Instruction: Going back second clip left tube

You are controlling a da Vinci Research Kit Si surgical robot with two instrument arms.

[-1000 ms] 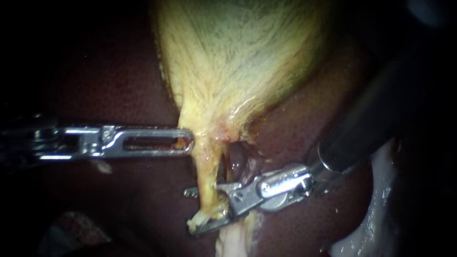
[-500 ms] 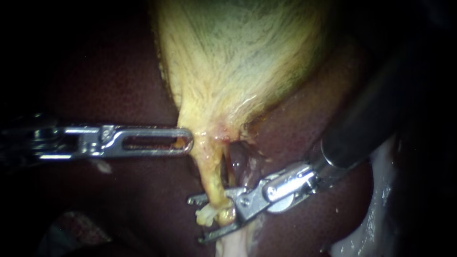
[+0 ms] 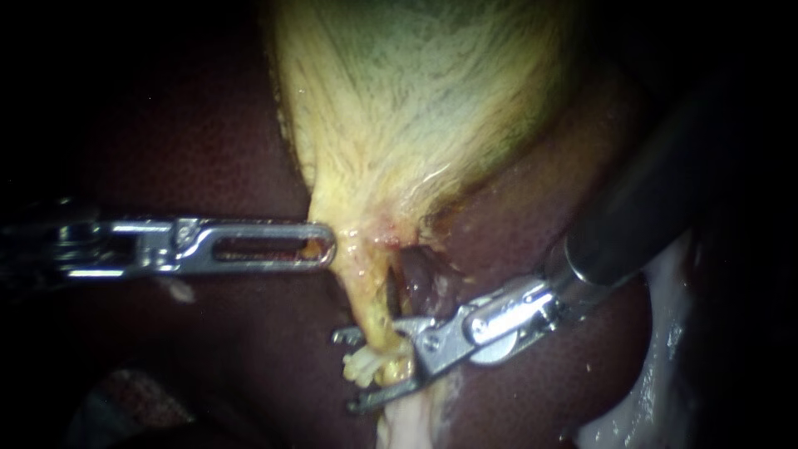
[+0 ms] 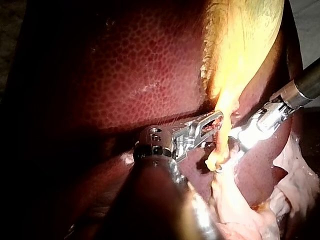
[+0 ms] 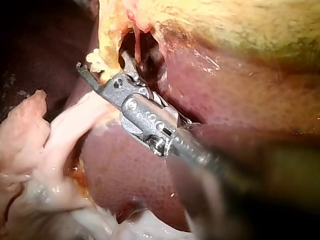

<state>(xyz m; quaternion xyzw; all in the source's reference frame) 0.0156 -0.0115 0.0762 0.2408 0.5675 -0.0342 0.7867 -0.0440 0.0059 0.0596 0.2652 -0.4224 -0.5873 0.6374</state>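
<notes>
The yellow-green gallbladder (image 3: pixel 416 108) narrows to a thin yellow left tube (image 3: pixel 370 308) lying on the dark red liver (image 3: pixel 191 141). My left instrument (image 3: pixel 328 247) has slotted jaws shut on tissue at the gallbladder's neck; it shows likewise in its wrist view (image 4: pixel 216 119). My right instrument (image 3: pixel 357 370) comes in from the right with its jaws open. The tube's frayed pale end (image 3: pixel 362 366) lies between them. In the right wrist view (image 5: pixel 107 75) one jaw crosses under the tube (image 5: pixel 107 35). I can make out no clip.
A darker reddish strand (image 3: pixel 416 283) runs just right of the yellow tube, behind a small opening. Pale whitish fatty tissue (image 3: pixel 657 333) lies along the lower right and below the jaws (image 5: pixel 65 130). The right instrument's dark shaft (image 3: pixel 648 216) crosses the liver.
The right instrument's jaws have drawn back slightly to the right along the tube's end, which now sits freer between them. The left instrument has held still.
</notes>
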